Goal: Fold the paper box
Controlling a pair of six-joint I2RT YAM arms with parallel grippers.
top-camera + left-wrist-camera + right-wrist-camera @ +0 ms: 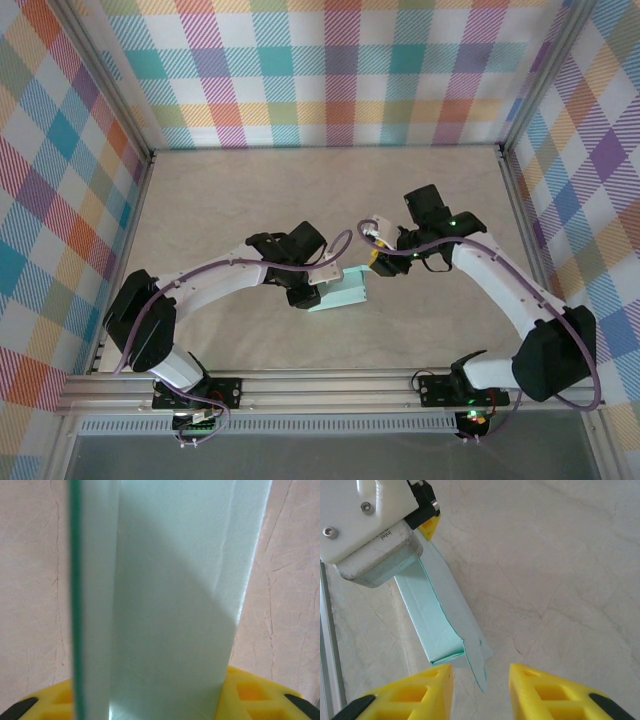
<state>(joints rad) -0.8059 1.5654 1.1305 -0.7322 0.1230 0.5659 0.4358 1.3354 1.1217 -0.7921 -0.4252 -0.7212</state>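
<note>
Paper box: pale mint-blue thin card, partly folded, boxy and oblong, near the middle of the table, between the ends of the two arms in the top view. Left end gripped by left gripper, jaws closed on the card. In the left wrist view, card rising edge-on through the frame from between the yellow fingers, with a darker green edge line down its left side and a faint crease down its right panel. In the right wrist view, box seen as a long strip running from the white housing of the left gripper at upper left down toward the lower middle; layers folded over at the near end, one loose pointed flap projecting past that fold. Lifted or resting on the surface: cannot tell. Right gripper: jaws apart, nothing clamped, yellow fingertips on either side of the flap's tip, bare table showing in the gap between card and each finger. In the top view, close against the box's upper right corner. Table: pale beige, marbled with fine veins. Surround: plaid walls in pastel checks on three sides. Aluminium rail along the near edge, both arm bases bolted on. Purple cable along each arm.
</note>
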